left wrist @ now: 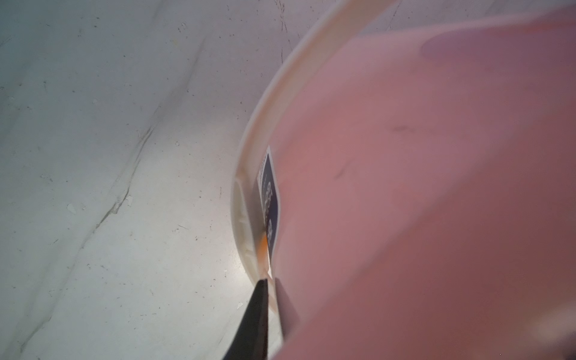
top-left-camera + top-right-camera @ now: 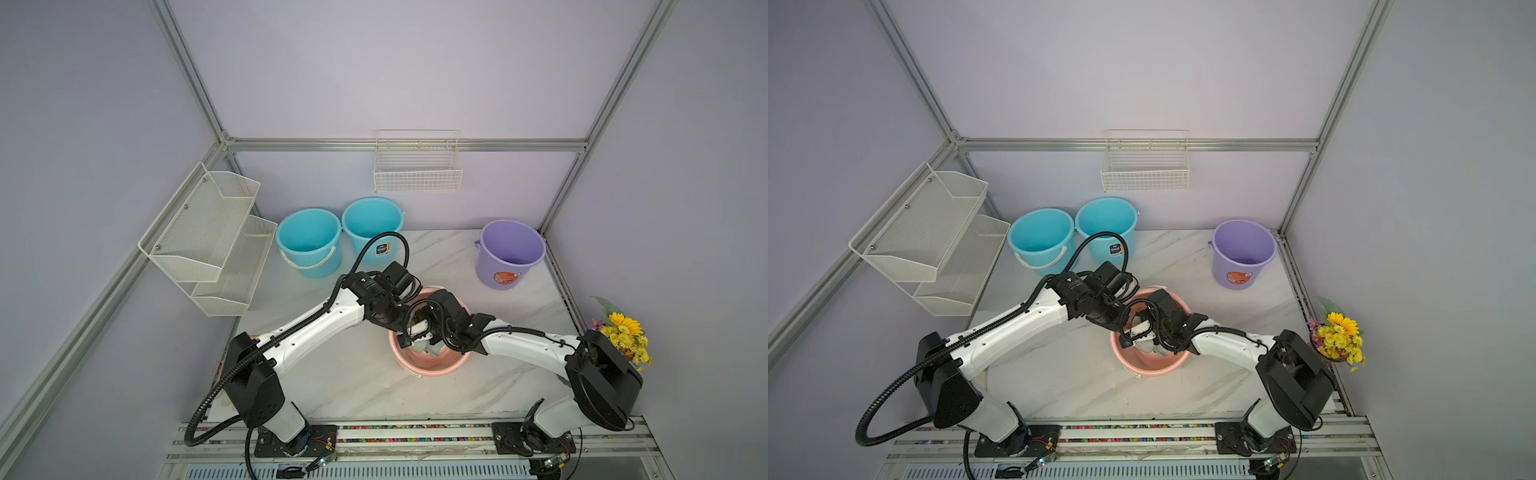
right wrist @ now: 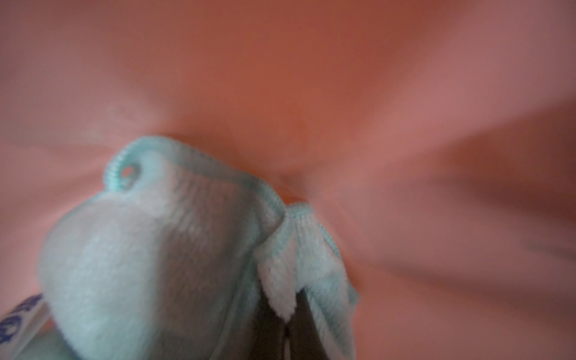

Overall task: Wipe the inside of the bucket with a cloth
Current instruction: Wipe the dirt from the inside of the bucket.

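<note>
Lilac walls (image 2: 415, 62) enclose a scuffed white marble worktop (image 2: 353, 382) carrying the pink bucket (image 2: 432, 365). Inside the bucket is the mint cloth (image 3: 140, 265) — pinched by the right end effector (image 3: 290, 324). The left end effector (image 1: 269, 282) pinches the bucket's rim.

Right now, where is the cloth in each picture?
Top view: cloth, a pale bit low in the middle, inside the pink bucket.
Top view: same spot in the bucket, a little further left.
Left wrist: not in it, only the bucket's wall.
Right wrist: close up, bunched against the bucket's inside.
Landmark: the bucket, in all four.
</note>
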Motion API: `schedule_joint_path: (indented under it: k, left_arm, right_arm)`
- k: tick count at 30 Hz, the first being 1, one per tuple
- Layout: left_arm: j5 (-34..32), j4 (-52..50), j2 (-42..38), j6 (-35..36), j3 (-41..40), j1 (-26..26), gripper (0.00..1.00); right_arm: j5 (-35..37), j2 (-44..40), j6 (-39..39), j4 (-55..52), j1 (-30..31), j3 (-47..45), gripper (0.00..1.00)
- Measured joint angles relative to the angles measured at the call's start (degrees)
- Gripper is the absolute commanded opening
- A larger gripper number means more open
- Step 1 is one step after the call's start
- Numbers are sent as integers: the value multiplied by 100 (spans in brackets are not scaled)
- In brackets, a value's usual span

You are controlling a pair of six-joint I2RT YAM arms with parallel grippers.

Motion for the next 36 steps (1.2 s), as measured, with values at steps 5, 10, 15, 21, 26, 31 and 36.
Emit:
schedule_joint_path:
  k: [5,10,15,21,26,31,36]
  left_arm:
    - [-90,70,-9,-50,0,17,0]
    - [-149,61,-9,-144,39,-17,0]
    - [-122,-114,48,-203,321,-15,0]
    - [9,-295,254,-284,516,2,0]
    - [179,-385,264,-326,522,66,0]
    - [422,-415,262,-323,546,83,0]
    - [446,-479,258,-302,553,146,0]
  right_arm:
    - [796,131,-501,256,7,9,0]
    - [1095,-168,-540,129,70,-24,0]
    - [1180,-1158,-608,162,297,-321,0]
    - [1191,-1993,-938,321,527,-374,0]
    - [1276,-2356,-1637,297,595,-251,0]
    - [1379,-2358,-1937,354,605,-31,0]
    - [1419,-2162,-1987,431,634,-146,0]
